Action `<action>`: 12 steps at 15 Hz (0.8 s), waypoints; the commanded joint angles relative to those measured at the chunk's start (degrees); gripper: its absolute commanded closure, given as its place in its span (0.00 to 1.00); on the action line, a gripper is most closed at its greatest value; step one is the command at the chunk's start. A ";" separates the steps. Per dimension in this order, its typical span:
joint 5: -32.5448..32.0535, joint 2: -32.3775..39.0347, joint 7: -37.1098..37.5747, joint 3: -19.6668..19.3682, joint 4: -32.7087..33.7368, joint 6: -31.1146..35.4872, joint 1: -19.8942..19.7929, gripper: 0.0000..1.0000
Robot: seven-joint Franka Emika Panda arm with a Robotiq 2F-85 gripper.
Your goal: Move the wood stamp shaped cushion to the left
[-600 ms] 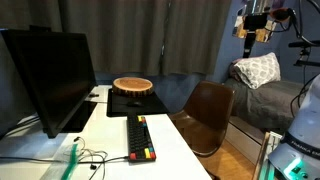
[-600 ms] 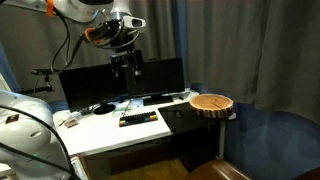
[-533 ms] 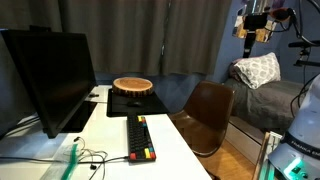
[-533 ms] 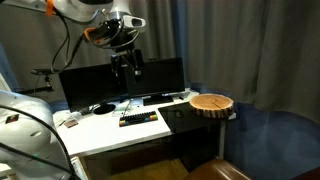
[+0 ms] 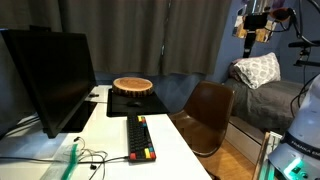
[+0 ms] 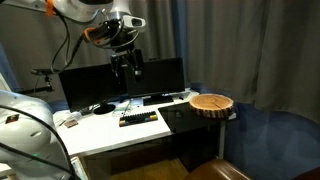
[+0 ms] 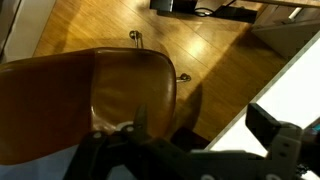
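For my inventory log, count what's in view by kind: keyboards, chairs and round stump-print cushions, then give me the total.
Keyboard: 1
Brown chair: 1
Round stump cushion: 1
Total: 3

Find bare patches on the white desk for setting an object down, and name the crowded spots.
Bare desk lies between the keyboard and the edge by the chair, plus a narrower strip between keyboard and monitor. Crowded: cables at the near corner; the wood stamp shaped cushion fills the far end.
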 commanded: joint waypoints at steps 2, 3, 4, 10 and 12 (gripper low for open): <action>-0.47 0.04 0.59 -0.69 0.17 -0.26 1.04 0.00; -0.47 0.04 0.59 -0.69 0.17 -0.26 1.04 0.00; -0.47 0.04 0.59 -0.69 0.17 -0.26 1.04 0.00; 7.07 6.61 1.97 -3.82 4.25 6.76 2.09 0.00; 12.04 11.27 1.77 -5.75 6.44 12.13 2.48 0.00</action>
